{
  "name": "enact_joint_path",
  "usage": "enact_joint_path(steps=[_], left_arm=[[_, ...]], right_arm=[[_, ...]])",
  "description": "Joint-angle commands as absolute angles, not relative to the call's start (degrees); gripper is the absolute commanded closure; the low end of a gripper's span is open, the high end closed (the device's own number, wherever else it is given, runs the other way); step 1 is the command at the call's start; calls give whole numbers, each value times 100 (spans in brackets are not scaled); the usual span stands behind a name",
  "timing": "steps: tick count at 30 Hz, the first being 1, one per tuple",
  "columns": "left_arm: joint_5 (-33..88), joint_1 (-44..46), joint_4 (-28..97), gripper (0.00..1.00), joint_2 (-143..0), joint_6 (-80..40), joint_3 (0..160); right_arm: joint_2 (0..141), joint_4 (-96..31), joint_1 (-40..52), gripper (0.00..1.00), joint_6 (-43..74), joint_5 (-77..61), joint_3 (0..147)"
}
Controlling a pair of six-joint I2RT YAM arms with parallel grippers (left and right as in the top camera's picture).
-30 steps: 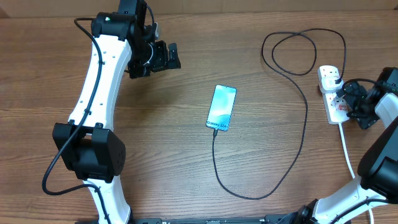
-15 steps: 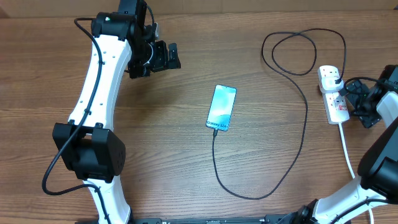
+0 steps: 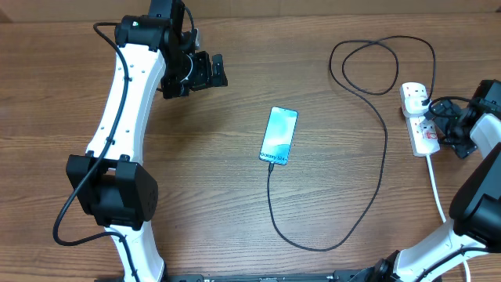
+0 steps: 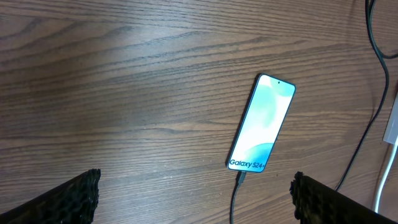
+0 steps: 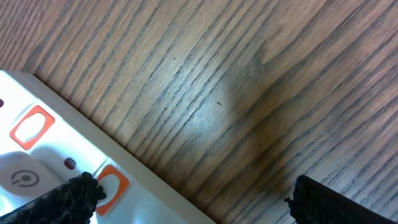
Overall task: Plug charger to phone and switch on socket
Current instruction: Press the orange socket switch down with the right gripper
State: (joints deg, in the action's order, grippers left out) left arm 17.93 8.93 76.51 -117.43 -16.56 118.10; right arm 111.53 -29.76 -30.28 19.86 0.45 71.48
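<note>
a wooden table (image 3: 196, 157) seen from above, with a white robot arm at each side. the left gripper (image 3: 219, 70) hangs over the far left of the table, well apart from everything, its fingers (image 4: 74, 199) spread wide with nothing between them. the right gripper (image 3: 440, 123) sits at the right edge just beside the socket (image 3: 423, 141), fingers (image 5: 68, 199) also spread wide and empty.

the charger (image 3: 383, 164), a thin black cable, leaves a white plug (image 3: 423, 100) seated in the far end of the socket, loops near the top of the table, then sweeps down and round to the phone (image 3: 279, 135). the phone lies flat in the middle of the table, screen lit pale blue. from the left wrist camera the connector tip (image 4: 239, 178) meets the phone's bottom edge and looks seated, so the switch appears to be the step left.

the right wrist camera shows two orange-red switches (image 5: 29, 126) on the white strip; which is on cannot be told.

risks: the strip looks light and lies loose, so a sideways push may slide it instead of rocking a switch. a wide-open finger could land on the wrong switch or knock the plug. any drag on the strip or cable could tug the connector from the phone.
</note>
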Motion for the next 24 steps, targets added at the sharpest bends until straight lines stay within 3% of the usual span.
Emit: enact_joint_path(steps=[1,24], left_arm=[[1741,902,7644,0,-11684,-1671,11819],[1741,902,7644,0,-11684,-1671,11819]], right_arm=[[11209,-2919,-2995,0,1968,58,7277],[11334,-3199,-2967,0,1942,54,7271]])
